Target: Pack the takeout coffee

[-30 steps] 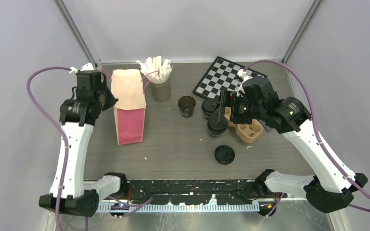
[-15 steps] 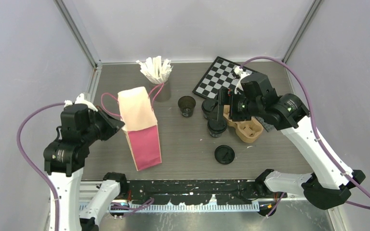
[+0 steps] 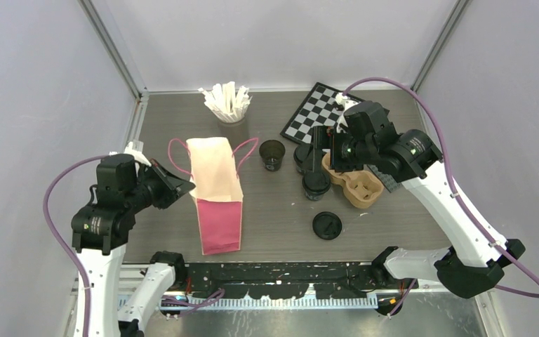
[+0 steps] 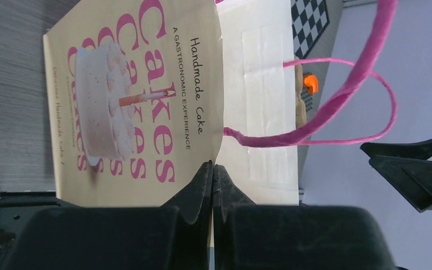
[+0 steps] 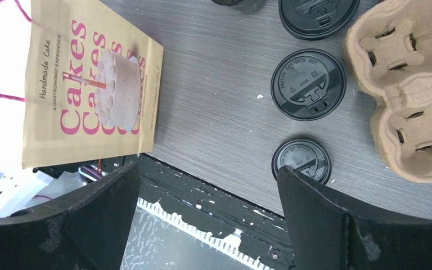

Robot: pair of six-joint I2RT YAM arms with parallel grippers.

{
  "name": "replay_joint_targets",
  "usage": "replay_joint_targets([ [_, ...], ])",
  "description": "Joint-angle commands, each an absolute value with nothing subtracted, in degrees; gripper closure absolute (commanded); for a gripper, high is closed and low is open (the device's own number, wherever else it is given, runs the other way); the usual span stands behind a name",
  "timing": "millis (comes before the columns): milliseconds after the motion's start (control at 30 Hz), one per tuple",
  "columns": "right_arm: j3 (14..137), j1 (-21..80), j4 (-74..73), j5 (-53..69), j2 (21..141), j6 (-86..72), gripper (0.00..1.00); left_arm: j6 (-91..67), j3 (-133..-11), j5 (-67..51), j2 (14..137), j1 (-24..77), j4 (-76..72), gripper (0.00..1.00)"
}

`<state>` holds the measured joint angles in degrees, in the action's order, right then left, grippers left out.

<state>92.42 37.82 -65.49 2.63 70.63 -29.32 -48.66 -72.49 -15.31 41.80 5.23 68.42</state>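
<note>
A tan and pink paper bag point(image 3: 217, 196) stands upright near the table's front left, mouth open, pink handles up. My left gripper point(image 3: 186, 188) is shut on the bag's rim point(image 4: 223, 84), the paper edge pinched between the fingertips point(image 4: 212, 166). Two lidded black cups point(image 3: 306, 156) point(image 3: 316, 184) stand right of centre, seen from above in the right wrist view point(image 5: 319, 17) point(image 5: 309, 84). An open black cup point(image 3: 272, 154) has no lid. A loose black lid point(image 3: 327, 225) point(image 5: 301, 160) lies nearer the front. My right gripper point(image 3: 323, 151) point(image 5: 208, 169) hovers open above the cups, holding nothing.
A brown pulp cup carrier point(image 3: 358, 186) point(image 5: 405, 84) lies right of the lidded cups, under my right wrist. A grey cup of white stirrer sticks point(image 3: 228, 105) stands at the back, and a chessboard point(image 3: 319, 112) lies at the back right. Walls close in three sides.
My left arm has drawn the bag from the back left toward the front and to the right. My right gripper has drifted slightly back, still open.
</note>
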Motion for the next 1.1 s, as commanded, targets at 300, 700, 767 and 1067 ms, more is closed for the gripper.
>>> replay_joint_targets([
  [300, 92.02, 38.13, -63.64, -2.97, 69.21, -29.16, 0.05, -52.76, -67.07, -22.93, 40.07, 5.19, 56.92, 1.0],
  [700, 93.87, 38.13, -64.04, -4.26, 70.11, -26.7, 0.05, -58.42, -59.13, -22.39, 40.32, 11.96, 35.7, 1.0],
  [767, 93.87, 38.13, -64.08, -4.29, 70.19, -26.61, 0.05, -58.93, -58.66, -18.59, 40.61, 15.38, 35.47, 1.0],
  [1067, 93.83, 38.04, -64.73, -5.13, 70.67, -25.61, 0.0, -60.12, -56.99, -8.8, 38.92, 24.74, 39.57, 0.87],
])
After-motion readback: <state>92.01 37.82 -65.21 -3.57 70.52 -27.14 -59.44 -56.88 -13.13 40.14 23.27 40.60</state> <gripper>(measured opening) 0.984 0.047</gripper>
